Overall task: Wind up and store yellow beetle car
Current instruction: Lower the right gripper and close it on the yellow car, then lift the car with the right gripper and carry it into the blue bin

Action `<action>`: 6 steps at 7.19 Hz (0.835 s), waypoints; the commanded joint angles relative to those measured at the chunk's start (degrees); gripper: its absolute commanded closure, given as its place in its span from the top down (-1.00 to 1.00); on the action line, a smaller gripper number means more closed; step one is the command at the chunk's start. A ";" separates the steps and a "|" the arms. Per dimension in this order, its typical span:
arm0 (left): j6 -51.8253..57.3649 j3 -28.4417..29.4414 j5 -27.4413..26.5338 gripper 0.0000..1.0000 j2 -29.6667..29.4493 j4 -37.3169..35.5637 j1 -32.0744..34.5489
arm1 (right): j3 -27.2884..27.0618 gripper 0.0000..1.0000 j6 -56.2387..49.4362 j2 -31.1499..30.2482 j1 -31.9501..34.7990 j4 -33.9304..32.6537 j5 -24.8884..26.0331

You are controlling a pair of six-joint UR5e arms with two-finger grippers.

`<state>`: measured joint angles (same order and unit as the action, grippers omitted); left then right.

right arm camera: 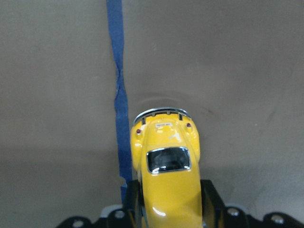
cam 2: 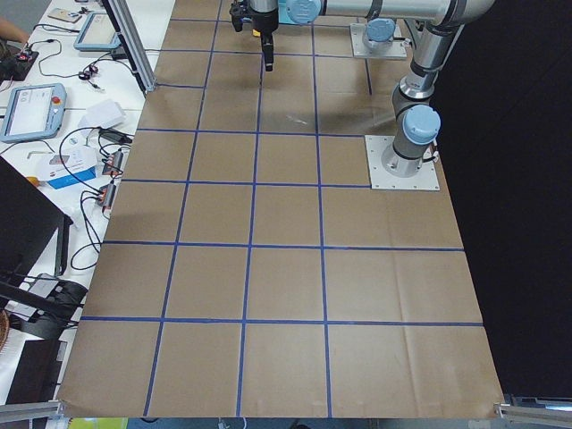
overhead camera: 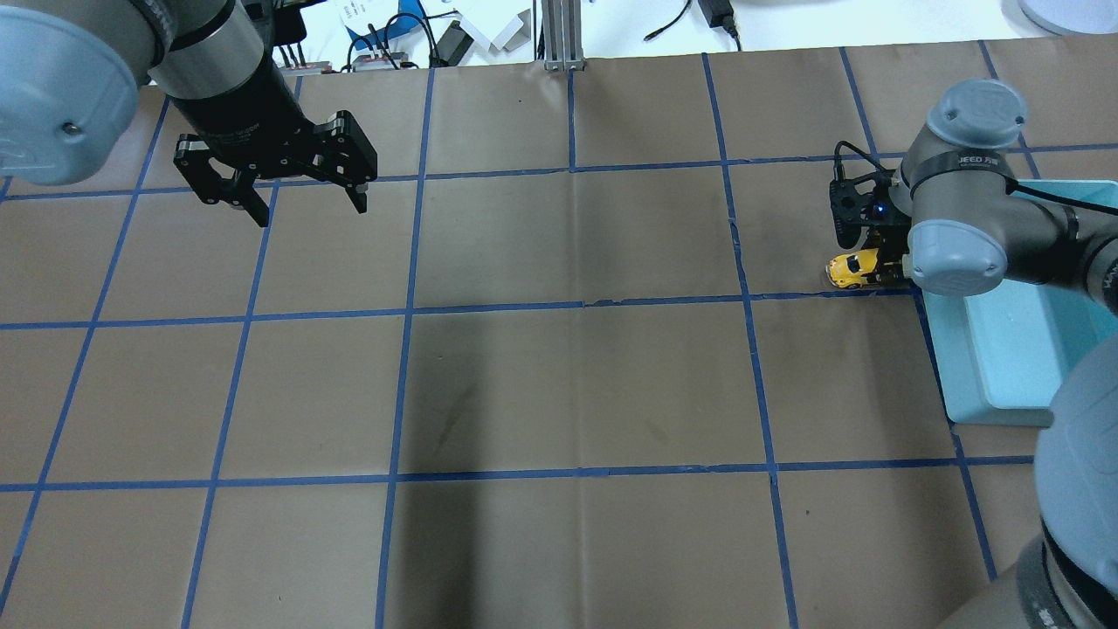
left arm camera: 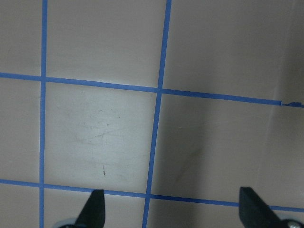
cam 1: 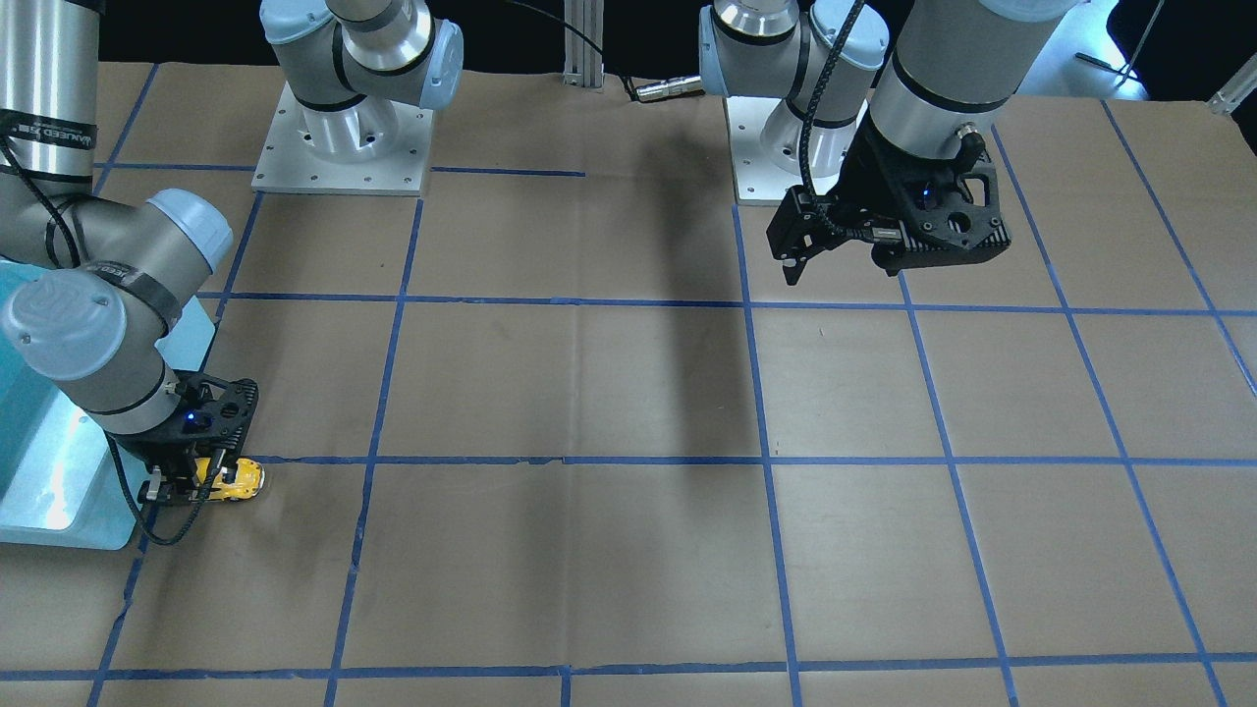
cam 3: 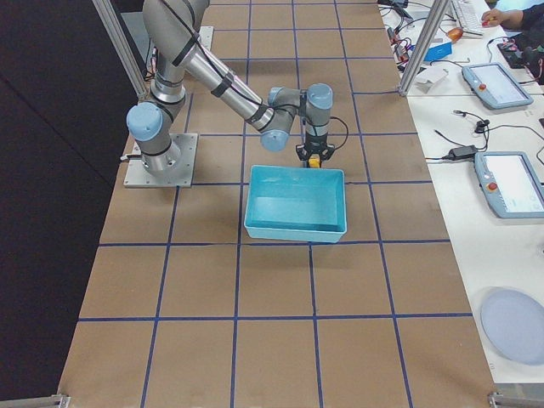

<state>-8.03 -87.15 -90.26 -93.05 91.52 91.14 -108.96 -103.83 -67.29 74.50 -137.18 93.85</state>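
The yellow beetle car (right arm camera: 166, 166) sits low at the brown paper table, beside a blue tape line. My right gripper (right arm camera: 167, 202) is shut on the car's sides; its dark fingers (right arm camera: 213, 199) press both flanks. The car also shows in the overhead view (overhead camera: 852, 269), the front view (cam 1: 231, 481) and the right exterior view (cam 3: 313, 160), next to the teal bin. My left gripper (overhead camera: 297, 205) hangs open and empty above the far left of the table; its fingertips (left arm camera: 95, 206) stand wide apart in the left wrist view.
A teal bin (overhead camera: 1004, 349) stands at the table's right end, just beside the right gripper; it also shows in the right exterior view (cam 3: 295, 223) and in the front view (cam 1: 49, 471). Blue tape lines grid the brown paper. Both arm bases stand at the robot's edge.
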 commanded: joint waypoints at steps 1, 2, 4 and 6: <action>0.03 -0.12 0.00 1.00 0.06 -0.02 0.00 | 0.77 -0.92 2.91 -2.91 0.38 0.68 -11.05; 0.03 -0.21 0.00 1.00 0.06 0.06 0.00 | 1.90 -0.92 6.24 -5.28 0.47 3.38 -11.32; -0.06 -0.21 0.09 1.00 0.06 0.06 0.00 | 7.15 -0.92 13.70 -8.89 0.03 11.26 -10.18; -0.06 -0.21 0.09 1.00 0.06 -0.02 0.00 | 8.68 -0.93 25.38 -12.67 -4.07 14.13 -6.76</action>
<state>-8.08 -87.40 -90.19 -92.98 91.55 91.15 -101.30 -85.38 -77.77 73.29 -124.87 85.31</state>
